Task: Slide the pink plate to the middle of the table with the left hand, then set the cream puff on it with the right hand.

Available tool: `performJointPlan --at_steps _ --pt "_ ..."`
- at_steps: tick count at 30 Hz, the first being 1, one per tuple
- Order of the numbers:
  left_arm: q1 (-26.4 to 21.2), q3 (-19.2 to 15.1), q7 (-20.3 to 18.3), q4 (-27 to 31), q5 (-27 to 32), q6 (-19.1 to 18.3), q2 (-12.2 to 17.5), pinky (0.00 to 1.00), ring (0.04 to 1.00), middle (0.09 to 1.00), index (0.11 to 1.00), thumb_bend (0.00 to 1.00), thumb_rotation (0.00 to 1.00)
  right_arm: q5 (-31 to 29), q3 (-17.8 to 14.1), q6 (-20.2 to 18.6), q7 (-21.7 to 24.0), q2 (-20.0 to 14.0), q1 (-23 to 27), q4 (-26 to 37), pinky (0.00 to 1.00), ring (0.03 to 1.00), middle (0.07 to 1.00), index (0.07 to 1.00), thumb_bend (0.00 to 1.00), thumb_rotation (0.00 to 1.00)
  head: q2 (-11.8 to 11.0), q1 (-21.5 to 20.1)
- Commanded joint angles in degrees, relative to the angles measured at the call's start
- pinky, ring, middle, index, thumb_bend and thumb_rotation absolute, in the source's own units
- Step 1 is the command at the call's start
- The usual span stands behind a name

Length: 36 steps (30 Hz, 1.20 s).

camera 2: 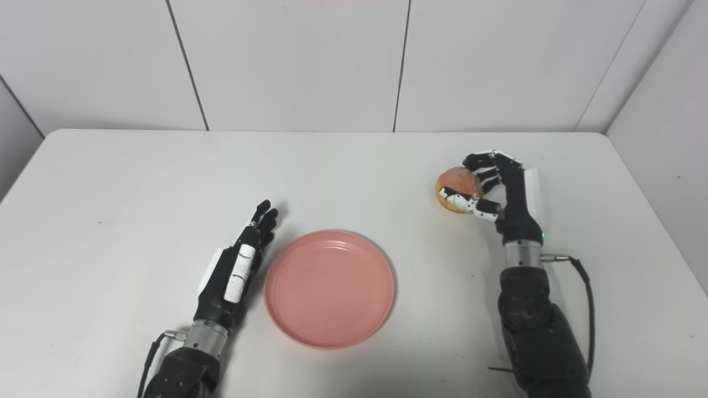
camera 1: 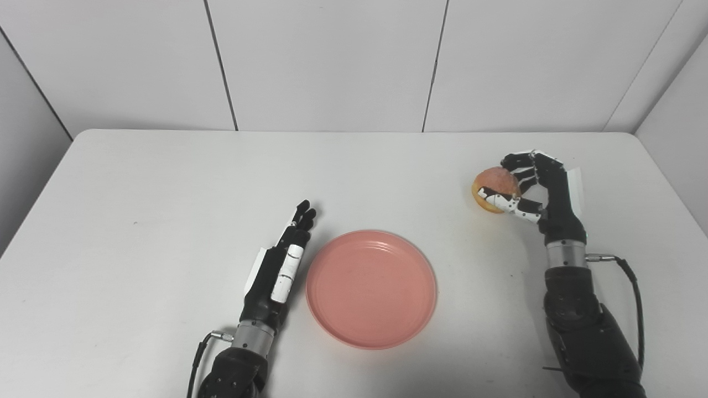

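Left eye view: round pink plastic plate (camera 1: 371, 288) sits flat on the white tabletop (camera 1: 166, 182), near centre toward the front edge, empty. Left hand (camera 1: 282, 265) lies just beside the plate's left rim, fingers (camera 1: 302, 218) straight and apart, holding nothing; contact with the rim can't be confirmed. Right hand (camera 1: 534, 188) is up at the right, fingers wrapped around the round golden-brown cream puff (camera 1: 494, 189), which looks lifted slightly off the surface. Plate lies down-left of the puff, well apart, nothing between them. Right eye view: same layout; right hand (camera 2: 498, 185) grips the puff (camera 2: 457, 189), plate (camera 2: 329, 288) toward the front-left of it, left hand (camera 2: 238, 265) flat beside the rim. Likely next: carry the puff left and toward the robot, over the plate. Left hand sits clear of that path.
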<state>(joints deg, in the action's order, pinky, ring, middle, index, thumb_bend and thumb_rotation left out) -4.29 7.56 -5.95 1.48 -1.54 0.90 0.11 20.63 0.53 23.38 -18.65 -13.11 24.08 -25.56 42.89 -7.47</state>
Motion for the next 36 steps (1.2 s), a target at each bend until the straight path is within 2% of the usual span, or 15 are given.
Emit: performJointPlan --at_steps 1,3,10,17,21,24,26,32,36 --pt "-0.57 0.00 0.00 0.50 -0.03 0.86 -0.19 0.99 0.986 0.970 0.953 0.67 1.00 0.06 0.58 3.41 -0.64 -0.44 0.51 2.12 0.43 0.461 0.505 0.459 0.51 0.00 0.11 0.14" --pt "-0.56 -0.07 0.25 0.39 -0.07 1.33 -0.42 0.99 0.987 0.970 0.952 0.67 1.00 0.12 1.77 3.50 -0.55 -0.25 -0.04 3.20 0.44 0.469 0.502 0.456 0.51 0.00 0.22 0.34" --pt "-0.15 -0.09 0.39 1.98 -0.13 -0.08 -0.75 1.00 0.987 0.969 0.953 0.65 1.00 -0.21 8.24 3.52 -1.09 -0.38 -1.86 7.02 0.38 0.442 0.506 0.480 0.51 0.00 0.62 1.46" --pt "0.00 -0.12 0.78 2.44 -0.04 -0.84 -1.46 1.00 0.997 0.977 0.960 0.65 1.00 4.33 12.77 3.52 -3.55 1.65 -5.55 13.02 0.41 0.460 0.502 0.465 0.51 0.00 0.88 3.36" --pt "0.29 -0.02 1.05 3.05 0.12 -1.28 -2.07 1.00 1.000 0.982 0.968 0.64 1.00 5.97 14.59 3.52 -3.51 1.78 -7.59 16.36 0.48 0.483 0.480 0.471 0.51 0.00 1.16 4.43" --pt "0.41 0.08 1.34 3.54 0.09 -1.84 -2.60 1.00 1.000 0.985 0.969 0.64 1.00 6.47 15.73 3.51 -3.45 1.37 -8.45 18.06 0.44 0.456 0.475 0.497 0.51 0.00 1.38 5.18" --pt "0.25 0.02 1.70 3.49 0.07 -1.75 -2.98 1.00 0.997 0.978 0.964 0.63 1.00 6.35 16.53 3.52 -3.01 1.24 -8.99 19.12 0.37 0.422 0.480 0.518 0.51 0.00 1.58 5.17" --pt "-0.15 0.22 2.03 2.58 -0.54 -0.52 -2.65 1.00 0.995 0.977 0.959 0.63 1.00 8.05 17.74 3.52 -1.40 1.56 -10.43 21.70 0.32 0.411 0.491 0.509 0.51 0.00 1.39 4.97" --pt "-0.23 0.34 1.94 2.64 -0.69 -1.22 -2.39 1.00 0.991 0.973 0.956 0.65 1.00 7.59 20.37 3.54 -1.39 0.58 -10.46 22.13 0.39 0.438 0.493 0.491 0.51 0.00 1.26 4.88"
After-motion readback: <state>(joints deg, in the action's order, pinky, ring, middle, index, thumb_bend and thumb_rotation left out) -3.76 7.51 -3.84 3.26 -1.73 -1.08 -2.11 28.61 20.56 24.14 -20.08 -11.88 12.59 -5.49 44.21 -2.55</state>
